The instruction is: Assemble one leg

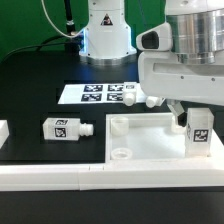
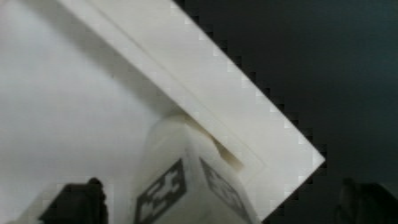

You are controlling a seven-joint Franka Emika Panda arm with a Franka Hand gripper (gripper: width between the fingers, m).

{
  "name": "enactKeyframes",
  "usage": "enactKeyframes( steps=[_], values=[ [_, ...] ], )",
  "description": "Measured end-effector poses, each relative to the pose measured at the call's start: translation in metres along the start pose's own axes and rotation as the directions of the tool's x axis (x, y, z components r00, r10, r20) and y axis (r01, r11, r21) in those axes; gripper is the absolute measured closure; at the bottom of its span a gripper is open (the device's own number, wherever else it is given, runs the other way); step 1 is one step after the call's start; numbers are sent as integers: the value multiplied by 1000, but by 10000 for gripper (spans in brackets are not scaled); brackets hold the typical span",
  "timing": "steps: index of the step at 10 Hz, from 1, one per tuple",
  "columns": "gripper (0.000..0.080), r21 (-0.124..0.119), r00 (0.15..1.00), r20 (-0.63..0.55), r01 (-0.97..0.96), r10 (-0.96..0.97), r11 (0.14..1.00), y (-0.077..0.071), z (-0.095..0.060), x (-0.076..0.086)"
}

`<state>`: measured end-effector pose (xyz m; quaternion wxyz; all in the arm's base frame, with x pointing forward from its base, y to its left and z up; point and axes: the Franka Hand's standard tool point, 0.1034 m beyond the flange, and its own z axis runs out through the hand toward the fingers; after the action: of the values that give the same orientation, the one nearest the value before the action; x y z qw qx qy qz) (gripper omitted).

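Note:
One leg (image 1: pixel 199 133), a small white block with a black-and-white tag, stands upright at the near right corner of the large white tray-like piece (image 1: pixel 140 140). My gripper (image 1: pixel 197 120) is directly above it, with the fingers down either side. In the wrist view the leg (image 2: pixel 178 185) sits between the dark fingertips (image 2: pixel 80 200), with a gap on each side, so the jaws look open around it. The tray's corner (image 2: pixel 267 120) shows beneath. Another leg (image 1: pixel 62 128) lies on its side on the black table at the exterior view's left.
The marker board (image 1: pixel 92 95) lies behind the tray. Two more legs (image 1: pixel 131 95) rest by its right end. A white part (image 1: pixel 3 131) pokes in at the exterior view's left edge. A white ledge (image 1: pixel 60 180) runs along the front. The robot base (image 1: pixel 105 35) stands at the back.

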<state>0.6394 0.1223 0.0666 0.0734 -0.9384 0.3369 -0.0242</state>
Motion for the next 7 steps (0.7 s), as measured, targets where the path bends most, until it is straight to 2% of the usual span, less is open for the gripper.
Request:
enactKeyframes(
  steps=[1,3,5,6,7],
  values=[
    [150,-35,979,-12,204,-205,978,0,-2,2],
    [150,-74,872,1,487,-489,870,4,-7,13],
    [150,-72,873,1,486,-487,871,4,-7,12],
    [283,-72,883,-1,468,-469,881,4,-7,12],
    [283,-71,893,-2,449,-450,891,4,-7,12]
  ],
)
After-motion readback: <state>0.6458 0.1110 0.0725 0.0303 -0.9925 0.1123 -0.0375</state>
